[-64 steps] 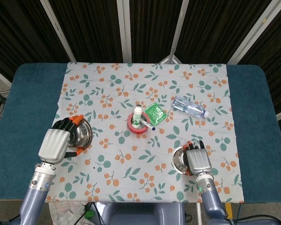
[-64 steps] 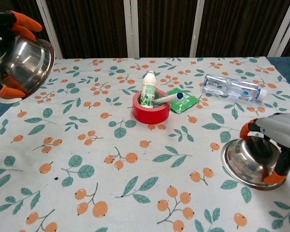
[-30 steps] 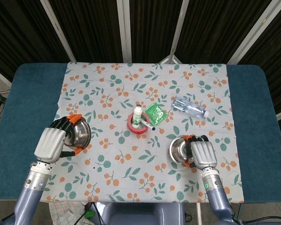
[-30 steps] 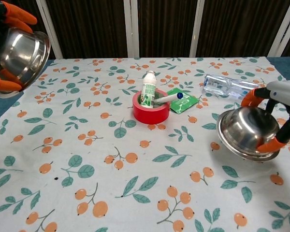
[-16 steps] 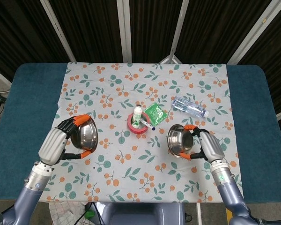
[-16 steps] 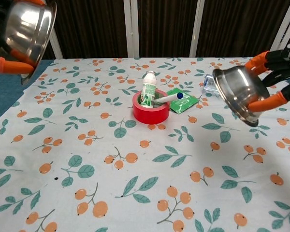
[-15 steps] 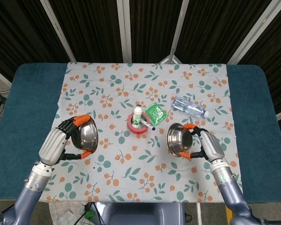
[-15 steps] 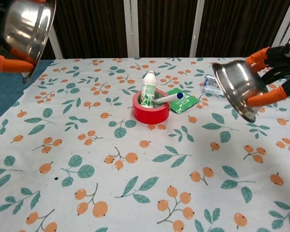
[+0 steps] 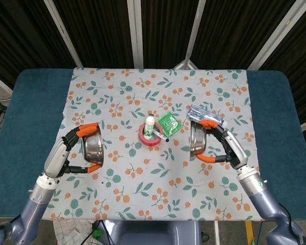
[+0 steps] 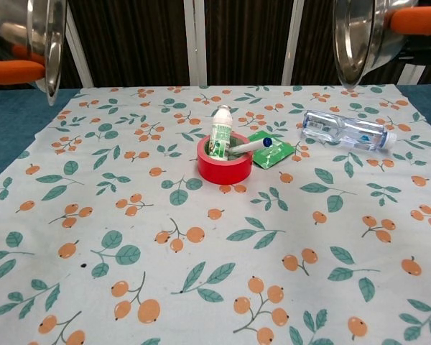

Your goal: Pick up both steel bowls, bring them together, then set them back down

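Note:
Both steel bowls are lifted high above the floral cloth and tipped on edge, their open sides facing inward toward each other. My left hand (image 9: 66, 153) grips the left bowl (image 9: 91, 147) by its rim; in the chest view that left bowl (image 10: 25, 32) sits at the top left corner with an orange-tipped finger (image 10: 11, 70) under it. My right hand (image 9: 222, 145) grips the right bowl (image 9: 197, 138), seen in the chest view as the right bowl (image 10: 359, 32) at the top right. A wide gap with the red tape roll lies between the bowls.
A red tape roll (image 9: 151, 136) holding a small white bottle (image 9: 150, 124) and a pen stands mid-cloth. A green packet (image 9: 169, 123) lies beside it, and a plastic water bottle (image 10: 345, 130) lies at the right, under the raised right bowl.
Both hands have risen further and tipped their bowls more steeply on edge. The right bowl came off the cloth about a second ago and has climbed toward the water bottle.

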